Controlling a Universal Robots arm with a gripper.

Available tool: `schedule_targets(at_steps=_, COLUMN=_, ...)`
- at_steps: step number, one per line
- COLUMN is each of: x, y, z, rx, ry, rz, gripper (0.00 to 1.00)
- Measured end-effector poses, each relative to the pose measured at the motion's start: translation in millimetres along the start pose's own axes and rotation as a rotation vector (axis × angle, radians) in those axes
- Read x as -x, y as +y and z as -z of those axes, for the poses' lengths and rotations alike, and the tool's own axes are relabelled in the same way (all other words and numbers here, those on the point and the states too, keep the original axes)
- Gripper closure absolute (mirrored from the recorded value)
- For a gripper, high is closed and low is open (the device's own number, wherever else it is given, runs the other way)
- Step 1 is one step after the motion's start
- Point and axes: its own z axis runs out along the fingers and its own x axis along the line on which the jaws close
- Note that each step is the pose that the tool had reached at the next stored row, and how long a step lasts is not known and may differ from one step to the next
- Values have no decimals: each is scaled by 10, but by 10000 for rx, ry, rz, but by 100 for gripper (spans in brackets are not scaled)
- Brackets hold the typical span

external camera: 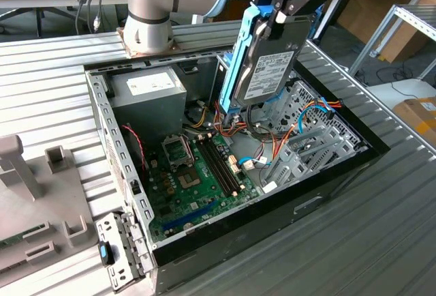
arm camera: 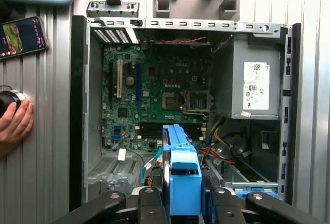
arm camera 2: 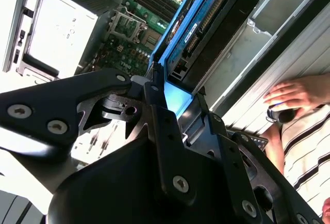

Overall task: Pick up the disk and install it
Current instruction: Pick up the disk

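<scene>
A ribbed metal counter (external camera: 371,241) carried a computer case (external camera: 286,215); the gripper (external camera: 278,15) pinched the grey, blue-framed disk (external camera: 267,71) nearly upright above it.

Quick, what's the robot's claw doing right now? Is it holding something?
Gripper: closed on the disk, holding it above the open computer case.

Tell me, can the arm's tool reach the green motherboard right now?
Probably not directly: the tool is shut on the disk, which hangs beneath it above the open computer case. Nothing else seems to cover the motherboard.
</scene>
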Motion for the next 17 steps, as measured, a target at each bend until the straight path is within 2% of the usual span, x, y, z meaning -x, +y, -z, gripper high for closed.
schedule_targets(at_steps=8, x=0, y=-36, z=-1, rx=0, ry=7, rz=0, gripper=63)
schedule_targets(at_steps=12, x=-9, y=-110, z=-6, rx=0, ry=7, rz=0, gripper=63)
schedule_targets(at_steps=17, x=-60, y=-176, z=-12, rx=0, ry=6, rz=0, gripper=63)
